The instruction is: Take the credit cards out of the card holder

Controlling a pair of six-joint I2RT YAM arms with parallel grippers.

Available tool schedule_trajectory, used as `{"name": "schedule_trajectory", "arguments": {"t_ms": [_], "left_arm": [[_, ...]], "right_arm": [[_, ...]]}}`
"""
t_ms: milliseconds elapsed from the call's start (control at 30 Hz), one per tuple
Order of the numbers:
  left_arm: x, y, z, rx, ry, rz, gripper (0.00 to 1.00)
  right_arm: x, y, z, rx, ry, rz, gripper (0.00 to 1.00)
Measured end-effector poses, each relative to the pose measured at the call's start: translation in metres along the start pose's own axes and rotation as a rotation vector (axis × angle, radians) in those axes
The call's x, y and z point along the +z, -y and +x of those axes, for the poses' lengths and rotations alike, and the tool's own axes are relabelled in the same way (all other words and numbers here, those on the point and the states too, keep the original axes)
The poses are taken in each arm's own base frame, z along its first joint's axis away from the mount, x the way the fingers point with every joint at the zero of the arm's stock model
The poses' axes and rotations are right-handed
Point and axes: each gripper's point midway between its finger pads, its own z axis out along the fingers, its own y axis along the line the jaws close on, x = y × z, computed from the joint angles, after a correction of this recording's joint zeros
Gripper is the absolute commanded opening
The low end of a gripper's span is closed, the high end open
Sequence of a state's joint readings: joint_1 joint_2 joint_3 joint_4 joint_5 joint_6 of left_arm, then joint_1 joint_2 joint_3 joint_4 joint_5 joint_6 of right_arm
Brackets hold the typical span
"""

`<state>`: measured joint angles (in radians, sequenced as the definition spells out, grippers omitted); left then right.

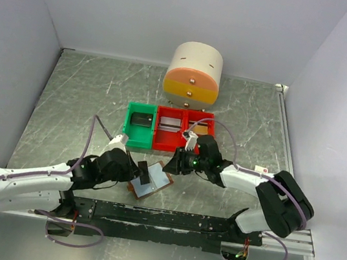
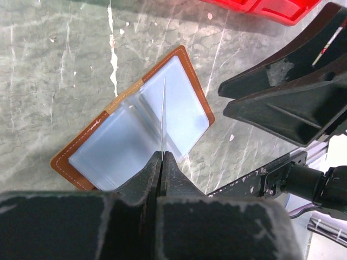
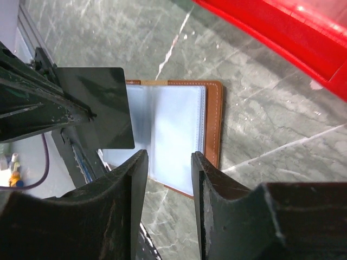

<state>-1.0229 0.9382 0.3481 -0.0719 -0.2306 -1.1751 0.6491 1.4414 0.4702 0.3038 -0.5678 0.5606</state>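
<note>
The card holder (image 1: 159,184) lies open on the table, its pale blue panels up and its brown border showing (image 2: 133,127) (image 3: 174,122). My left gripper (image 2: 162,155) (image 1: 137,170) is shut on a dark credit card (image 1: 146,175) and holds it on edge just above the holder. In the left wrist view that card (image 2: 164,114) is a thin line; in the right wrist view it is a dark rectangle (image 3: 100,108). My right gripper (image 3: 169,162) (image 1: 172,167) hovers open over the holder's right side, with nothing between its fingers.
A green bin (image 1: 138,139) and two red bins (image 1: 166,143) (image 3: 282,38) stand in a row behind the holder, with small items inside. A round cream and orange drawer unit (image 1: 194,73) stands at the back. A black rail (image 1: 166,219) runs along the near edge.
</note>
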Motion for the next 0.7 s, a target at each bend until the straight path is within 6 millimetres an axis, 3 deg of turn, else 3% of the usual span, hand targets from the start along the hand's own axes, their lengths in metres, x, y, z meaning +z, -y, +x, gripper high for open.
{"name": "schedule_trajectory", "arguments": {"t_ms": [200, 433, 700], "left_arm": [[-0.006, 0.001, -0.008, 0.079, 0.009, -0.034, 0.07], [-0.015, 0.014, -0.026, 0.211, 0.044, -0.037, 0.07], [-0.025, 0.028, -0.045, 0.398, 0.057, -0.019, 0.07]], "right_arm": [[-0.013, -0.001, -0.021, -0.034, 0.105, 0.06, 0.44], [-0.048, 0.005, -0.049, -0.06, 0.308, 0.184, 0.76], [-0.096, 0.028, -0.068, -0.007, 0.551, 0.356, 0.87]]}}
